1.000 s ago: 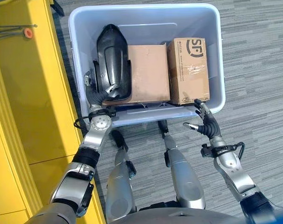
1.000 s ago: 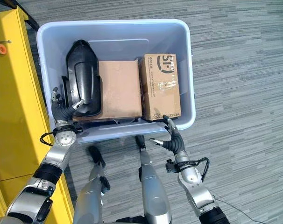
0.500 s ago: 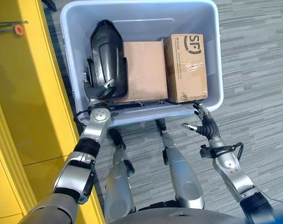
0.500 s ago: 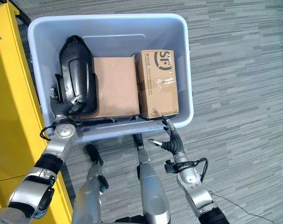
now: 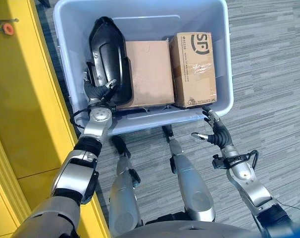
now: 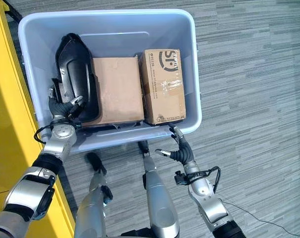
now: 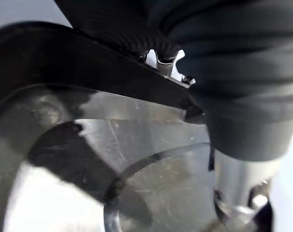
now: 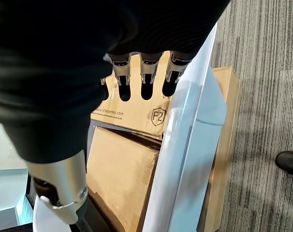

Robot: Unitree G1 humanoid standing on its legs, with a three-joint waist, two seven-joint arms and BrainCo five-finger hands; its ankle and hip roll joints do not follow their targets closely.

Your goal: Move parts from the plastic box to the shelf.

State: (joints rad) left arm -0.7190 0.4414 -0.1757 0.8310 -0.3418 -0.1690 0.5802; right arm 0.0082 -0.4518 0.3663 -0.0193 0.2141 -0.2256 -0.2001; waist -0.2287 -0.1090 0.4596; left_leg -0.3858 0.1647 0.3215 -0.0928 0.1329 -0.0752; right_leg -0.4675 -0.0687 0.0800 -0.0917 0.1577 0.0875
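The left robot hand (image 5: 97, 91) is open at the black moulded plastic part (image 5: 106, 59) in the pale-blue plastic box (image 5: 224, 59). The right robot hand (image 5: 214, 133) waits open, holding nothing, outside the box's near-right corner. Lifting the part out likely comes next.

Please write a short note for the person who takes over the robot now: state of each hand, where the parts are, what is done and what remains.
Left hand: inside the plastic box at its near left corner, fingers still spread at the lower end of the black part; the part is not lifted yet.
Right hand: open and holding nothing, just outside the box's near right corner.
Parts: the black part, the plain cardboard box and the printed cardboard box all lie side by side in the plastic box.
Done: nothing moved yet.
Left: lift out the black part, then both cardboard boxes, and carry them to the shelf; the yellow structure stands on the robot's left.
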